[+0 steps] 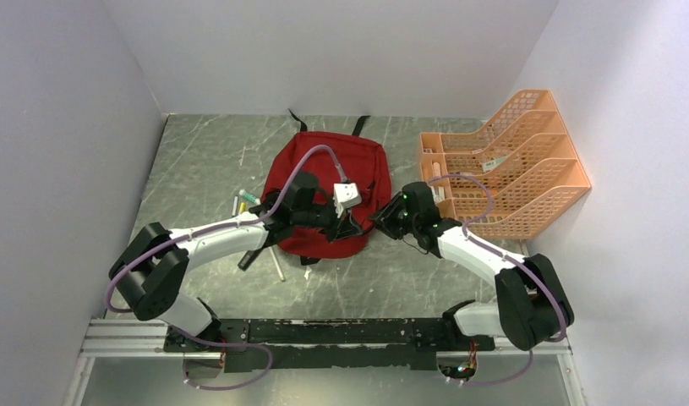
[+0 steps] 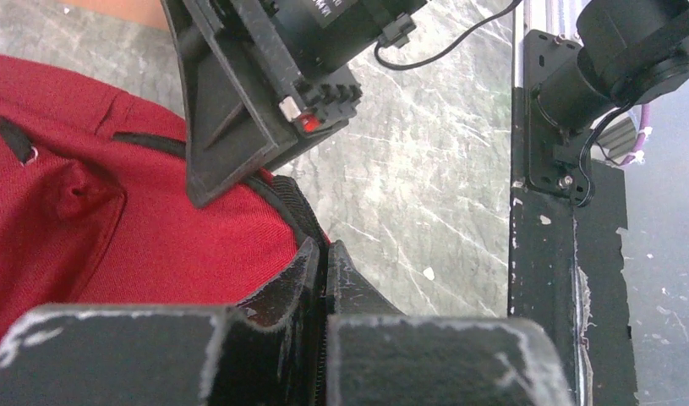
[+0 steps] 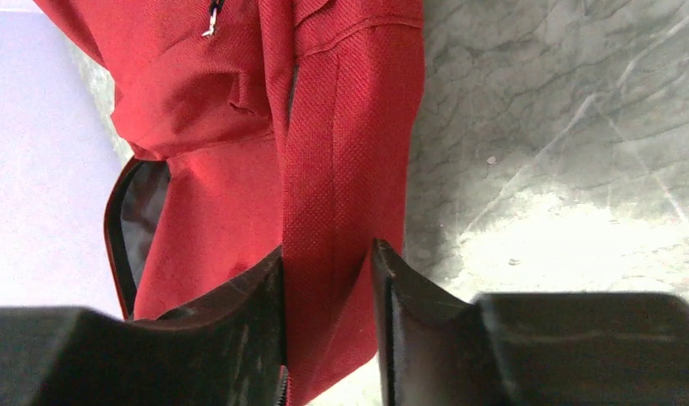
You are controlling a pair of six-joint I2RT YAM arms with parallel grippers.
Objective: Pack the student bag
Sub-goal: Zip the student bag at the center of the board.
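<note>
The bag (image 1: pixel 324 165) lies flat mid-table (image 1: pixel 205 152), its black straps pointing to 12 o'clock. Its near edge, at 6 o'clock, is visible in the top view just below both grippers.

The left gripper (image 2: pixel 324 254) comes in from 8 o'clock. Its fingers are pressed together at the bag's black-trimmed rim. Whether a sliver of that trim is nipped between them cannot be made out, since the fingers themselves block the seam.

The right gripper (image 3: pixel 328 262) comes in from 4 o'clock. Its fingers stand apart astride an upright fold of the red cloth, which nearly fills the gap. Whether they pinch it or only flank it I cannot tell. At 9 o'clock of that fold a dark slit of lining (image 3: pixel 133 216) shows, and a zip pull (image 3: pixel 212 17) is cut off at the top edge.

At 3 o'clock of the bag stands an orange organizer (image 1: pixel 527 161); the small things in its slots are too small to tell. At 9 o'clock of the bag lie a few pens (image 1: pixel 243 203), partly covered by the left arm.
</note>
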